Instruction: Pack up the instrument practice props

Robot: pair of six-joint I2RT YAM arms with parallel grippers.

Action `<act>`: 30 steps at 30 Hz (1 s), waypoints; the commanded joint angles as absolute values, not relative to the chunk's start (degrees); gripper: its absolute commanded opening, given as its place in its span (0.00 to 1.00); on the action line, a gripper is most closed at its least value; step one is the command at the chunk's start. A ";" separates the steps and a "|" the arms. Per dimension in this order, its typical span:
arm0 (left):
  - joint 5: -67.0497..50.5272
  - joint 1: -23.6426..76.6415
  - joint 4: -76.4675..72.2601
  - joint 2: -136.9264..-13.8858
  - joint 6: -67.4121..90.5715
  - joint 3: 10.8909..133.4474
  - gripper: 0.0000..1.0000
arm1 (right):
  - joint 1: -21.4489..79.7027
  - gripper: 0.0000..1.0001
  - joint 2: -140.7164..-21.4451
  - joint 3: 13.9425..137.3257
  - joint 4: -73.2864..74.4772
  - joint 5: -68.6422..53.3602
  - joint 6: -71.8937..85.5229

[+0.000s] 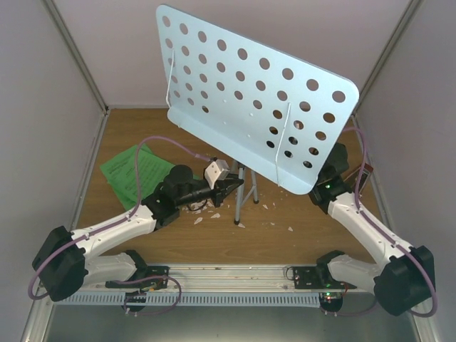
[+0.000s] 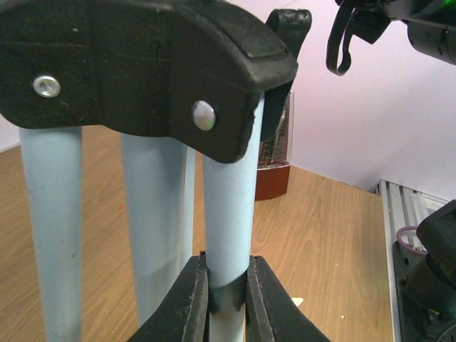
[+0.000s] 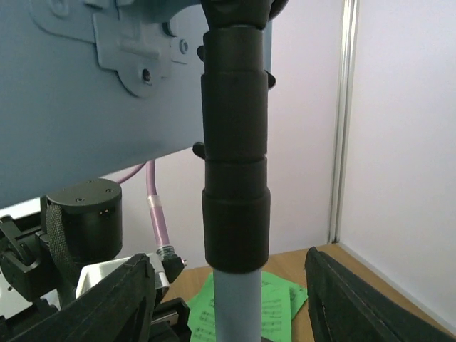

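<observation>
The job at hand looks like collapsing the music stand, which is upright in the middle of the table with its pale blue desk tilted over both wrists. To do it well, the left gripper should keep its pinch low and square on the tripod leg. The stand looks top-heavy, and a loose hold would probably let it swing or tip. The right gripper should centre the centre post between its fingers before closing, and take it on or just below the black collar.

The left claw is pressed tight on the leg. The right claw is spread, one finger on each side of the post, and touches nothing.

The left arm reaches in from the near-left corner, with its forearm well above the wood and its wrist pointing right at the legs. The right arm rises from the near right and tucks under the desk's right edge, where the overhead view loses its claw.

The green sheet music lies flat at the far left. The metronome stands on the right, near the wall.
</observation>
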State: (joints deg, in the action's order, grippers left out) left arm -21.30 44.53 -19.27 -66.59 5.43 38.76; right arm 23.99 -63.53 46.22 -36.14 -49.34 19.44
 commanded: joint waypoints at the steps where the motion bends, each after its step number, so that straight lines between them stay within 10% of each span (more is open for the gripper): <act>1: -20.00 45.34 -17.61 -66.93 4.89 38.09 0.00 | 23.82 0.61 -64.63 48.72 -37.36 -49.29 19.09; 30: -17.66 46.98 -15.42 -68.39 3.50 40.01 0.00 | 24.83 0.54 -71.37 55.99 -29.47 -49.61 19.69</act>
State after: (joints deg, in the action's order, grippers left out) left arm -18.15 46.04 -18.70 -67.09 4.51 39.46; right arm 24.49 -71.20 55.00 -32.47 -51.86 19.88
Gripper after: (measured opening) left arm 0.113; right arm 0.546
